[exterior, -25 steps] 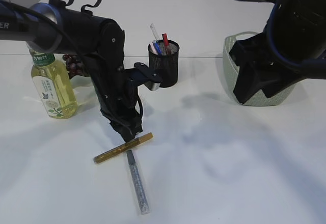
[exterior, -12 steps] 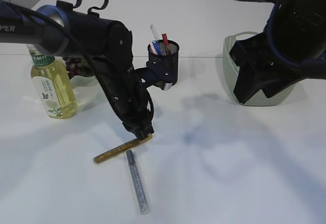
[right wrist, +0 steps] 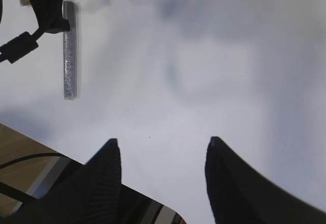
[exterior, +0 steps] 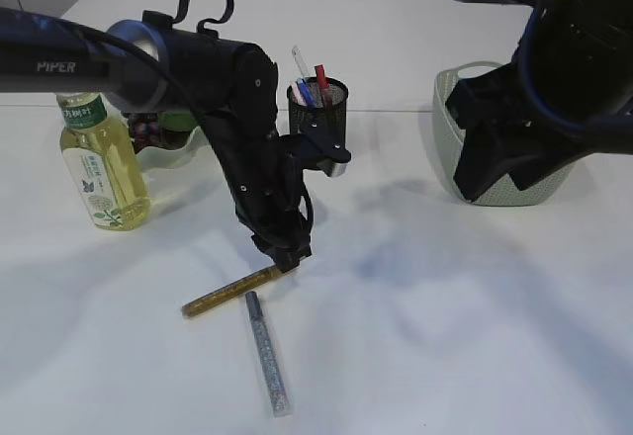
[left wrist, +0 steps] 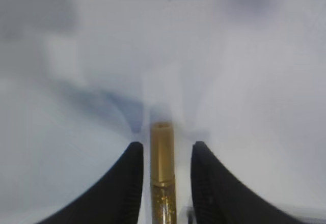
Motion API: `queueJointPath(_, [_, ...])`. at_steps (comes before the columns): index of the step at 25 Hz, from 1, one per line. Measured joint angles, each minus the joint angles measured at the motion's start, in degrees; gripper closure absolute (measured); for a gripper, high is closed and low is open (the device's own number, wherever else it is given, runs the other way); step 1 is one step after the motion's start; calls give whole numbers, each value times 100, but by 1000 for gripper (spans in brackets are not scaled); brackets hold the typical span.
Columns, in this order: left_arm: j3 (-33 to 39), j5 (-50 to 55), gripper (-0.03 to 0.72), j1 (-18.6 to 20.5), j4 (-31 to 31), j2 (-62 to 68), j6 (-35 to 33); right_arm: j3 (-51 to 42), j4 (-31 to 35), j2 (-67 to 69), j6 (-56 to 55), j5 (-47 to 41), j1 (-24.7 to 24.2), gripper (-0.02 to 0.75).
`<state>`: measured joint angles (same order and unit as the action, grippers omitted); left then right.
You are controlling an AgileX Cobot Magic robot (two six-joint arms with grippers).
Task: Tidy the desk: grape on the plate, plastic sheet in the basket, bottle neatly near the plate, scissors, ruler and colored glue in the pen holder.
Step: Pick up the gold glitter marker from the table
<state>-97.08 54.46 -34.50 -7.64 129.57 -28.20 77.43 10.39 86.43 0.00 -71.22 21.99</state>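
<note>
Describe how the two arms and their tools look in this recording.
Both arms are matte black. The left arm has a metallic grey joint band, white "PIPER" lettering and black cables looping over it. Its left tool has curved black fingers. The right tool has black fingers with ribbed inner faces.

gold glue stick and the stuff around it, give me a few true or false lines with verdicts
1. The left gripper straddles the gold glue stick at one end. True.
2. The silver glue stick stands in the pen holder. False: it lies flat on the table.
3. The bottle stands upright at the left. True.
4. The right gripper holds the silver glue stick. False: its jaws are open and empty above bare table.
5. The basket is tipped over. False: it stands upright.
</note>
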Motion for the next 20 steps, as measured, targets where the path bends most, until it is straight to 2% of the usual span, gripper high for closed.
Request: queueJointPath(20, [-22,164,453,0,0,214,0,0,-10,0,0,0,0,315])
